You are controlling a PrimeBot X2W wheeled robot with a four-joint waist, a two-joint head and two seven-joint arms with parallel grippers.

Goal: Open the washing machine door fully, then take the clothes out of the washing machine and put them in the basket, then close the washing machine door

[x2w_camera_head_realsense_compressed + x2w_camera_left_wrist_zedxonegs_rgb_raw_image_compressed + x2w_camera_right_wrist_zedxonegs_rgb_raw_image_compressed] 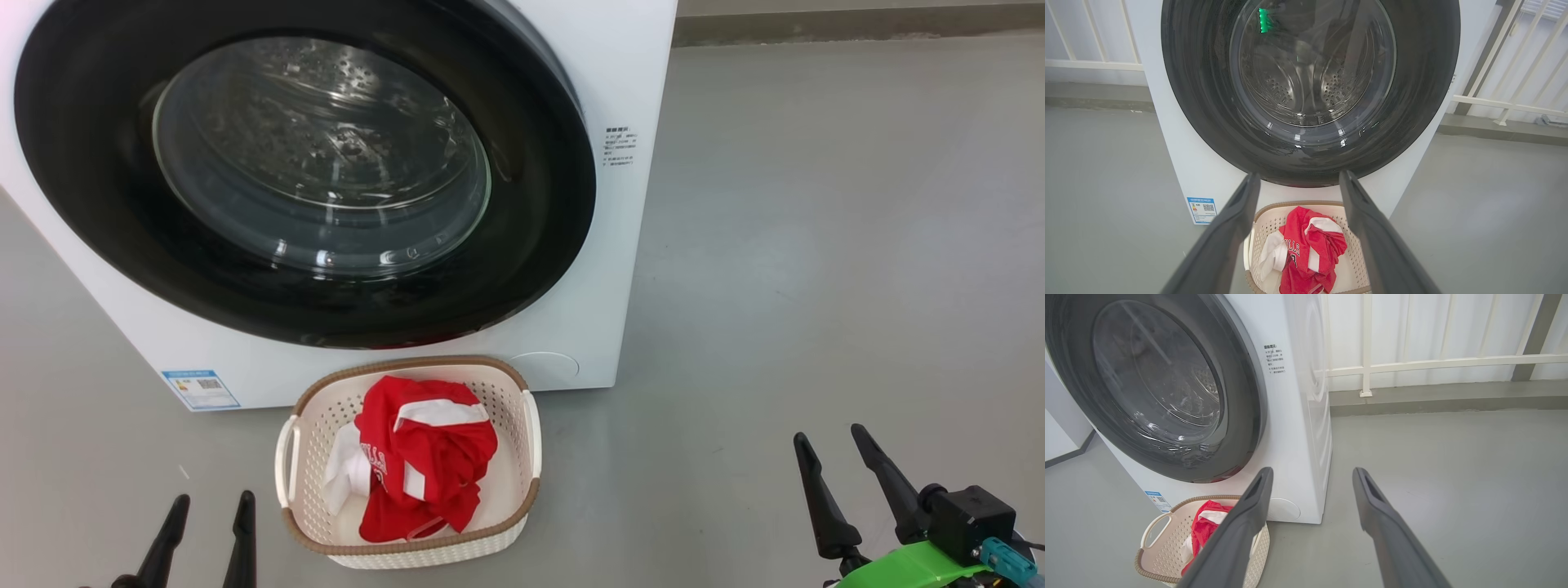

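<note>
On the grey floor (816,245): a wide stretch lies on the robot's right of the machine and runs back to a raised kerb (816,24); in the right wrist view a white railing (1433,363) stands behind that kerb.
Washing machine (629,73): a white box standing on the floor at the upper left of the head view. Its right corner edge slants down to the floor just right of a small round cover (545,367).
Washing machine door (318,163): shut and lying flat against the front. Its black ring reaches almost to the machine's right edge, and the steel drum shows through the glass.
Basket (424,557): on the floor before the machine, below the door's lowest arc. Its back rim is close to the machine's base, though I cannot tell whether they touch. Floor shows on both sides of it.
Clothes (424,457): a red and white heap inside the basket, lying below the rim.
Blue label (200,389): at the machine's lower left corner, left of the basket.
Right gripper (829,433): fingers spread and holding nothing, over the floor well right of the basket.
Left gripper (214,498): fingers apart and holding nothing, low and just left of the basket's left handle.
</note>
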